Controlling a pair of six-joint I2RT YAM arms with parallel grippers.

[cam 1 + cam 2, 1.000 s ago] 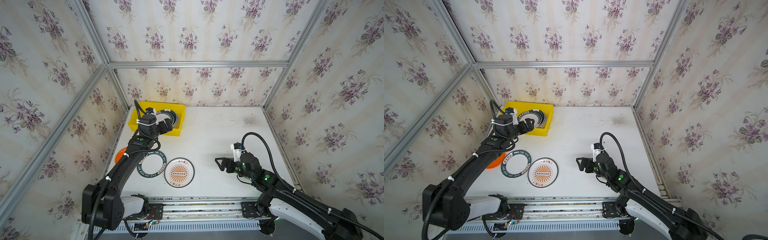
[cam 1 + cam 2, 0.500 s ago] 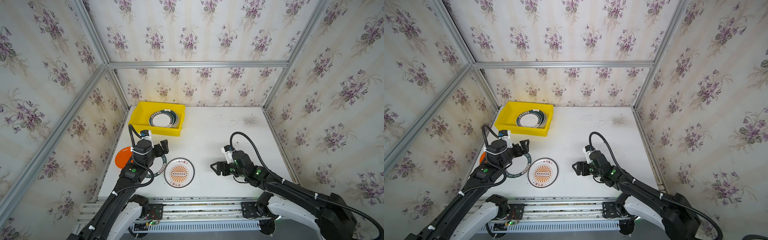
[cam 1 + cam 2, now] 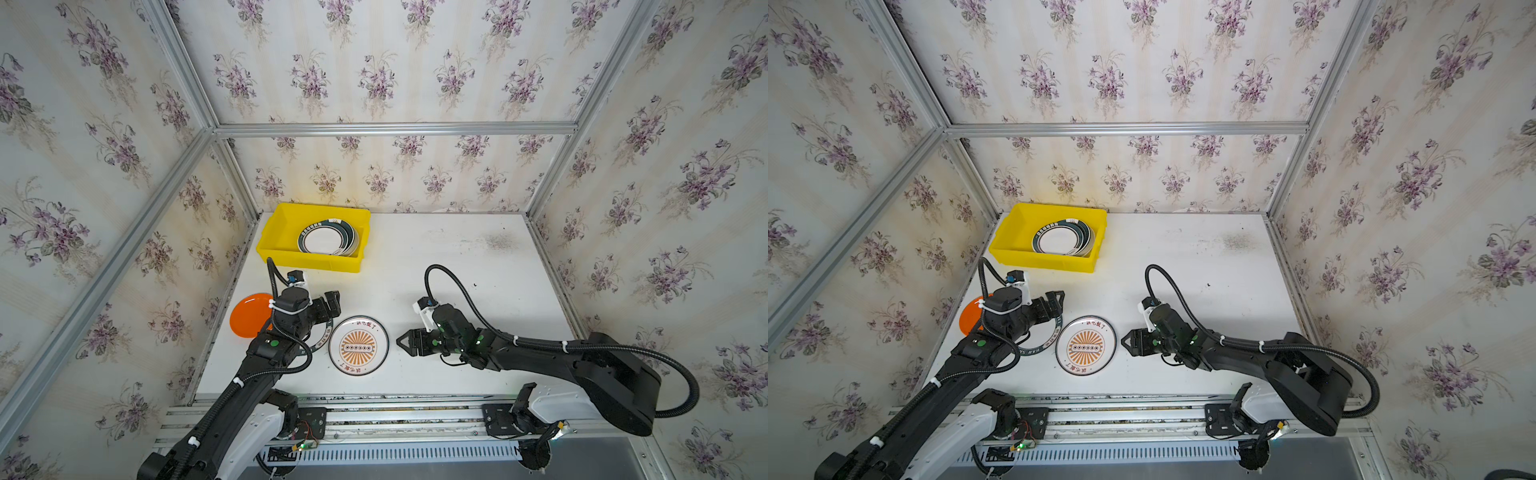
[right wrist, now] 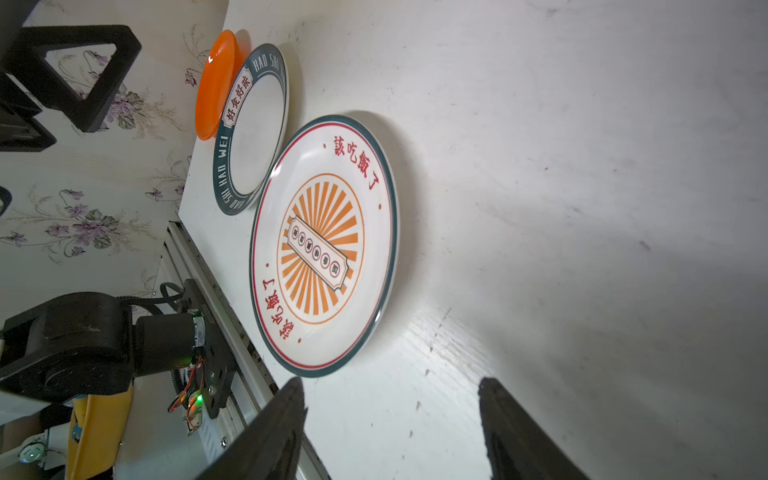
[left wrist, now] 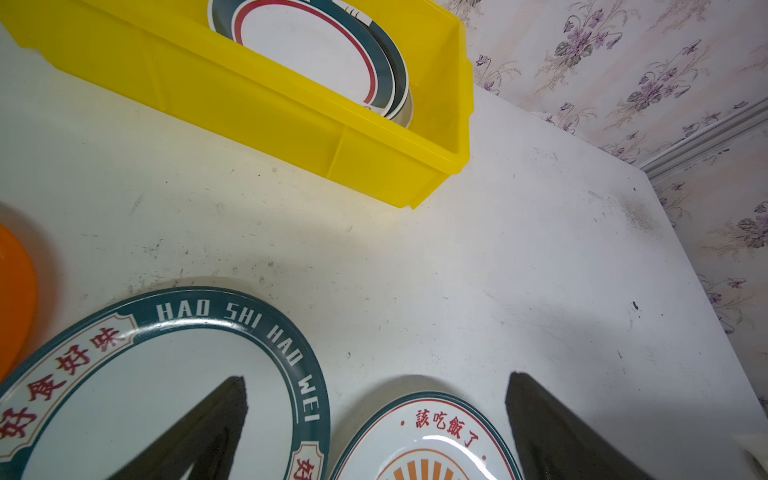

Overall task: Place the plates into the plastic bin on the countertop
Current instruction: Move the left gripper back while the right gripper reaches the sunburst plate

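At countertop (image 3: pixel 457 257) front: sunburst plate (image 3: pixel 358 345) lying flat, just beside green-rimmed plate (image 5: pixel 145 374). Jaws of right gripper (image 3: pixel 404 344) parted, empty, just short of its rim; left gripper (image 3: pixel 328 305) spread wide, empty. Likely risk: low rim slipping the pinch, plate shoved into neighbour. Further plates (image 3: pixel 328 243) stacked in plastic bin (image 3: pixel 282 232).

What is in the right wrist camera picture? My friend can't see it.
A round white plate with an orange sunburst middle and dark green rim lies flat on the white countertop, ahead of the right claw, whose black fingers stand apart, empty. Beyond it lie a white green-rimmed lettered plate and a plain orange plate.
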